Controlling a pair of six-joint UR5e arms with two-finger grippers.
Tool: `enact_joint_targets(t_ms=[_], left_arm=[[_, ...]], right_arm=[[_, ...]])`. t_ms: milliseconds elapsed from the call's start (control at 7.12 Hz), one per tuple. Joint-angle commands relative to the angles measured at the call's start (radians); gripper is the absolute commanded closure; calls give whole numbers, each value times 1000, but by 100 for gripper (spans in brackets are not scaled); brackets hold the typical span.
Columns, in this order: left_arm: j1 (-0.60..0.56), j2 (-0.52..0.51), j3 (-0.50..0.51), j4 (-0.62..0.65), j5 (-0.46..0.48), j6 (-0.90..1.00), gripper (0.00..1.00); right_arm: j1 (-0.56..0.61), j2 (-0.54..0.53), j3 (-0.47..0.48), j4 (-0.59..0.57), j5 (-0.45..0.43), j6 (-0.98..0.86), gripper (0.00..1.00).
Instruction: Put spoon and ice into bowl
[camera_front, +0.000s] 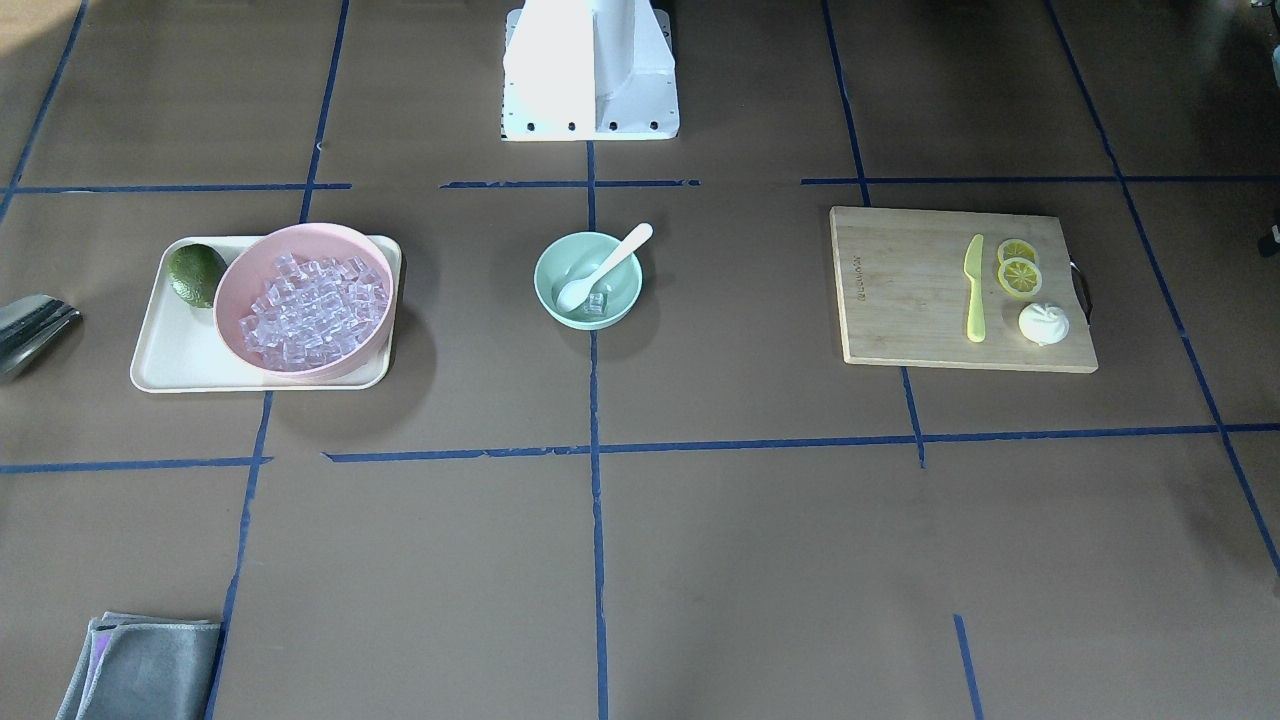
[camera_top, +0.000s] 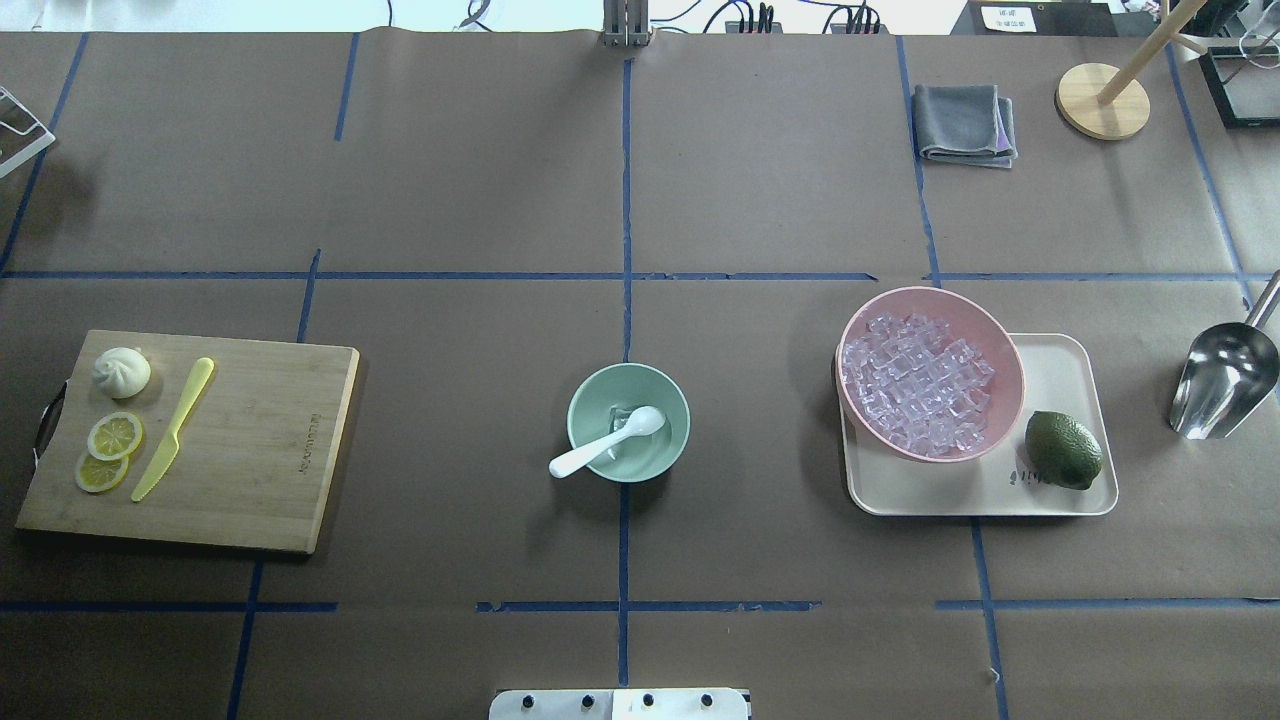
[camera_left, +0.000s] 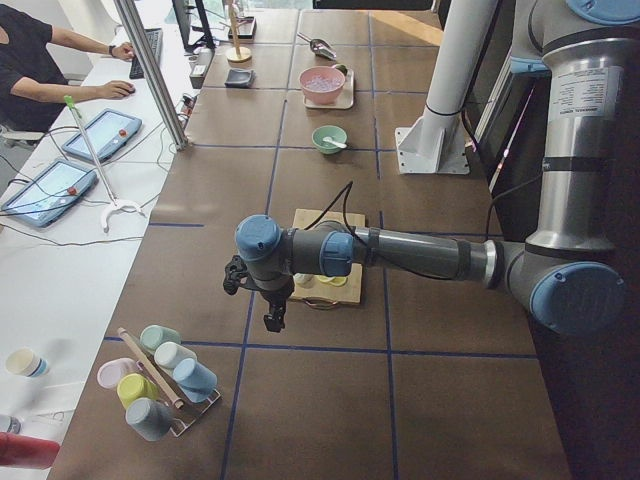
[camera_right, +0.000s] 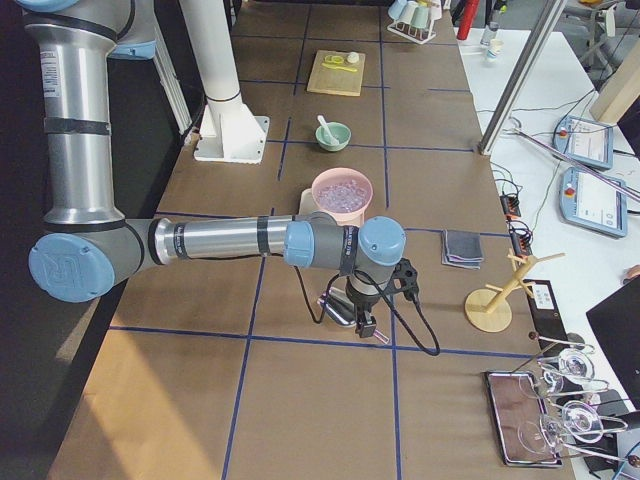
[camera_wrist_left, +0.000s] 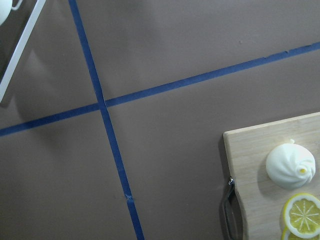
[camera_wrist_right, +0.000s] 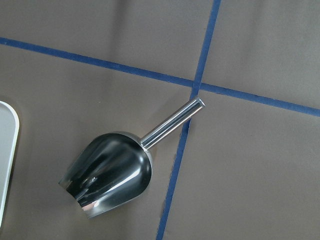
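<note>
The mint-green bowl (camera_front: 545, 285) (camera_top: 668, 440) stands at the table's middle. The white spoon (camera_front: 605, 266) (camera_top: 605, 442) lies in it, scoop inside and handle over the rim. A few clear ice cubes (camera_front: 597, 303) (camera_top: 622, 418) lie in the bowl beside the scoop. The left gripper (camera_left: 272, 318) shows only in the exterior left view, hanging past the cutting board's end; it is open. The right gripper (camera_right: 365, 325) shows only in the exterior right view, above a metal scoop (camera_wrist_right: 110, 177); it is open too. No fingers show in the wrist views.
A pink bowl (camera_top: 1005, 345) full of ice and an avocado (camera_top: 1063, 450) sit on a cream tray (camera_top: 1065, 365). The metal scoop (camera_top: 1225, 380) lies right of it. A cutting board (camera_top: 260, 440) holds a yellow knife (camera_top: 172, 428), lemon slices and a bun. A grey cloth (camera_top: 965, 123) lies far right.
</note>
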Motion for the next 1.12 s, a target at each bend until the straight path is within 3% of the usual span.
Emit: enact_joint_targets(t_ms=[0,281,983], left_arm=[[-1,53,-11,-53,0,2,0],[-1,55,0,-113,8,-11,0],[-2,49,-64,-95,12,-5,0]], right_arm=[[-2,-2,1,6,-2,5,0],[-2,3,-5,7,1,-5,0],[0,-7,-4,7,4,5,0]])
